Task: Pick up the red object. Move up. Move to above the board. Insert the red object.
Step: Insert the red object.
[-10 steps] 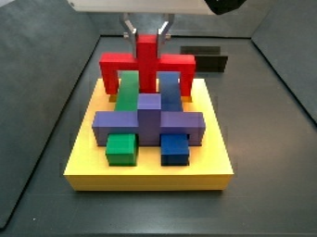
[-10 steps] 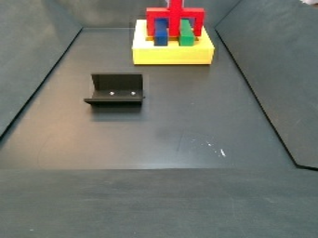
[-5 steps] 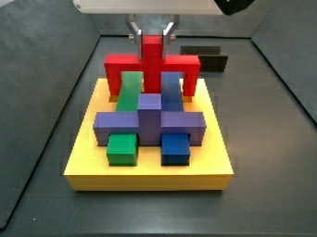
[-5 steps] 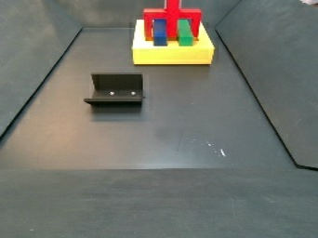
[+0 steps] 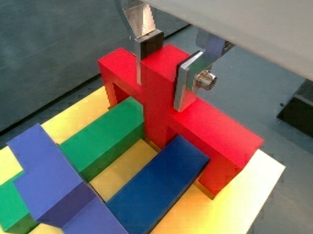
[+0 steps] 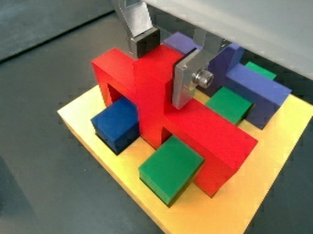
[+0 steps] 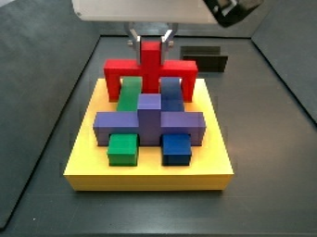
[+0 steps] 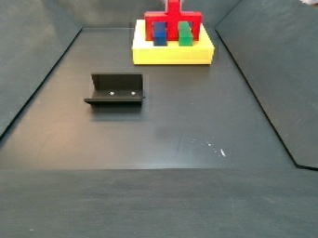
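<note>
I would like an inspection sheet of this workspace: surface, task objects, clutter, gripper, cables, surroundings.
Surface: dark floor, a few small pale marks.
Red object: red object upright over the far end of the board, legs straddling the green block and blue block.
Board: yellow board, also carrying the purple piece.
Clutter: fixture standing apart on the floor.
Gripper: gripper above the board, fingers closed on the red object's central post.
Cables: nothing seen.
Surroundings: dark walls enclose the floor.
</note>
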